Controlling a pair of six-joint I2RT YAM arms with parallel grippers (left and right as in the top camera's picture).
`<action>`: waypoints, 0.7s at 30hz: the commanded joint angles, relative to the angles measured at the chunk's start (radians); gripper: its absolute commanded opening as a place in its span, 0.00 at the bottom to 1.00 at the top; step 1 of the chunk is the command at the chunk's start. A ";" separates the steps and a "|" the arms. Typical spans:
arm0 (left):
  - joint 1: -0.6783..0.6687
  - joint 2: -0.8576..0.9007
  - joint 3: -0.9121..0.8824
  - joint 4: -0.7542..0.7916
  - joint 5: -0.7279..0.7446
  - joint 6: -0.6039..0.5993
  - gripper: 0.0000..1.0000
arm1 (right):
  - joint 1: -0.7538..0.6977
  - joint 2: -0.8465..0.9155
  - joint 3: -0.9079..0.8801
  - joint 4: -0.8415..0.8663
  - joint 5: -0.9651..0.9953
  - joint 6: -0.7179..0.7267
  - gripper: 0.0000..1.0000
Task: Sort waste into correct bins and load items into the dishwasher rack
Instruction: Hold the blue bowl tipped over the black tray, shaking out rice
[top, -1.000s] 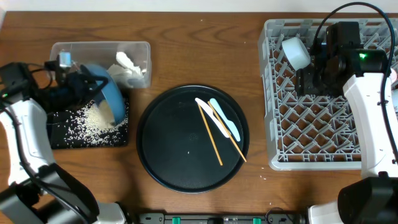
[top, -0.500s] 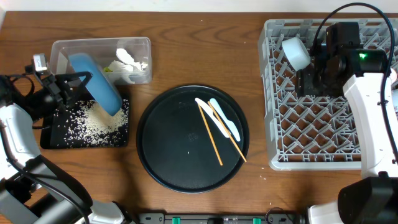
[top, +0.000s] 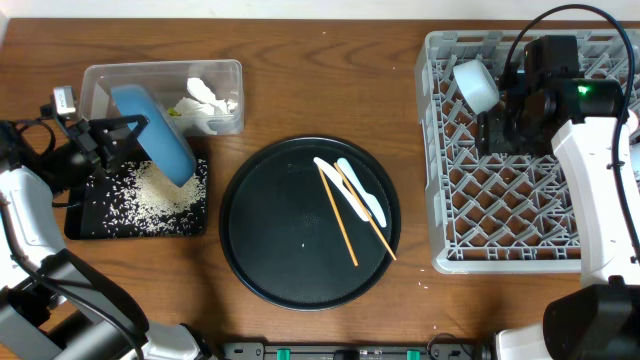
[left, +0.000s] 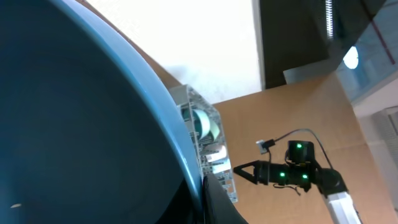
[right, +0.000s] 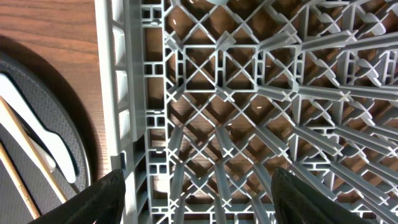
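My left gripper clamps the tilted blue bowl over the black tray; my right gripper gapes above the rack.

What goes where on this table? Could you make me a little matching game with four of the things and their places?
Things:
1. blue bowl
2. rice grains
3. chopsticks
4. white cup

Places:
A. in the grey rack
B. on the round black tray
C. gripped by the left pincer
D. on the rectangular black tray

Pairs: 1-C, 2-D, 3-B, 4-A.
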 joint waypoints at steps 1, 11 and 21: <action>0.002 0.000 -0.008 0.001 -0.203 -0.111 0.06 | -0.004 -0.010 0.004 0.000 0.011 0.014 0.71; 0.003 -0.001 -0.006 0.002 -0.111 -0.041 0.06 | -0.004 -0.010 0.004 -0.003 0.011 0.014 0.71; 0.004 -0.002 -0.003 -0.002 -0.052 -0.073 0.06 | -0.004 -0.010 0.004 -0.003 0.011 0.014 0.71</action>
